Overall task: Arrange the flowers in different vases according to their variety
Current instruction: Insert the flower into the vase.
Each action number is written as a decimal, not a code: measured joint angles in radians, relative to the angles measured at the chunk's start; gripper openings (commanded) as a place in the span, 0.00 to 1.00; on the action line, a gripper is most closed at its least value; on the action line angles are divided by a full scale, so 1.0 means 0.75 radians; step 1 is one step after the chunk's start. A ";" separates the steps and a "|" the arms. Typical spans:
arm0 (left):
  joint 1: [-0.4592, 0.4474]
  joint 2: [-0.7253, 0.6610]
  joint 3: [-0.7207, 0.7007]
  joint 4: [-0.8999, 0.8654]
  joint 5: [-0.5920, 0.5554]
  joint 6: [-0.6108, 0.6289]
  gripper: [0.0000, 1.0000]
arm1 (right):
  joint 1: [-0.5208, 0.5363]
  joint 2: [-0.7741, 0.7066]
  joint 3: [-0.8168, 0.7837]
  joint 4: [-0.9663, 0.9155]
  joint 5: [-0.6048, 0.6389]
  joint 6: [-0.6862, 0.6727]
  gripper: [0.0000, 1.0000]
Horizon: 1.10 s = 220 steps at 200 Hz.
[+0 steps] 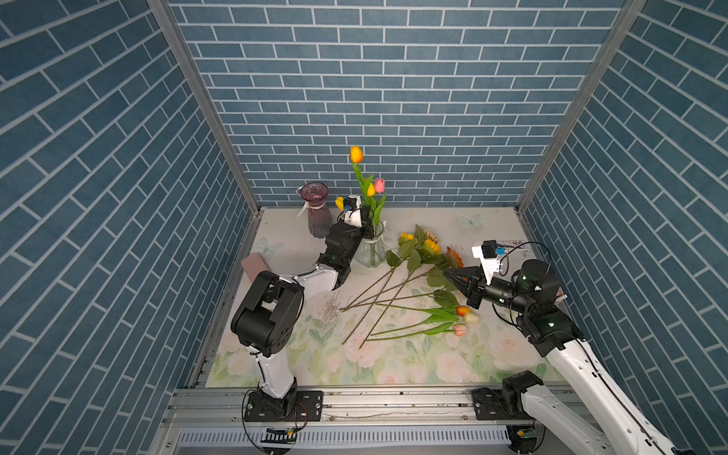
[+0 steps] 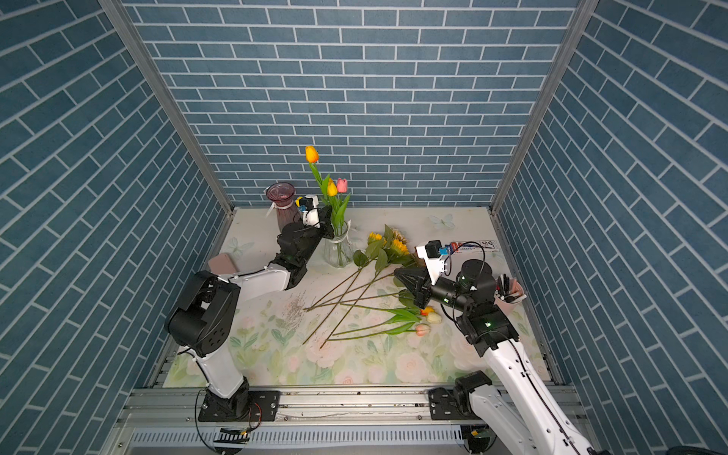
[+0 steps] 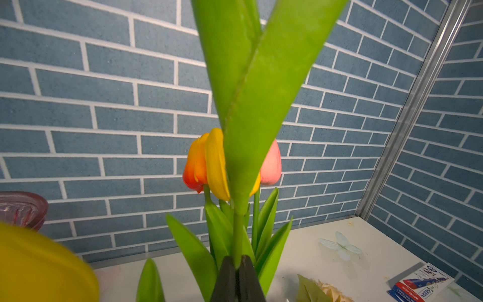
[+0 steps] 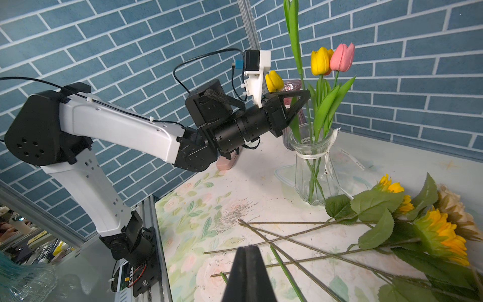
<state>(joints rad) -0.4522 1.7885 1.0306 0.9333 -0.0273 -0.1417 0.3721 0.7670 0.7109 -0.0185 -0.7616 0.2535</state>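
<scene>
Left wrist view, left gripper (image 3: 236, 272) clamped on stem of tall tulip (image 3: 251, 109) in clear vase (image 1: 370, 252), 12 o'clock on table (image 1: 433, 220), right gripper (image 1: 446, 271) closed, empty, beside loose sunflowers (image 1: 431, 246), 2 o'clock.

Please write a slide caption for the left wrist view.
Left gripper shut on a tulip stem; orange, yellow, pink buds behind.

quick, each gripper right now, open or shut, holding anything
left gripper: closed on the stem of the tall orange tulip
right gripper: closed, holding nothing
</scene>
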 measured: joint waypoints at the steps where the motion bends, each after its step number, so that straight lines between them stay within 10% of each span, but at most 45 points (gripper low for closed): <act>1: 0.000 -0.001 0.000 -0.001 0.001 0.000 0.01 | 0.000 0.000 0.000 0.000 0.001 0.000 0.00; 53: -0.042 -0.057 0.000 -0.087 -0.003 0.039 0.28 | 0.000 -0.001 0.001 -0.006 0.008 0.000 0.00; 172: -0.142 -0.359 -0.143 -0.367 -0.133 0.043 0.44 | 0.000 -0.064 0.001 -0.040 0.024 0.000 0.00; 220: -0.384 -0.581 -0.202 -0.726 -0.194 0.040 0.44 | 0.000 -0.078 0.003 -0.084 0.068 0.002 0.00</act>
<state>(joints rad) -0.7399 1.3529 0.8787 0.3889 -0.1730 -0.1116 0.3721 0.7082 0.7132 -0.0818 -0.7105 0.2550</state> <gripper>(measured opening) 0.441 0.036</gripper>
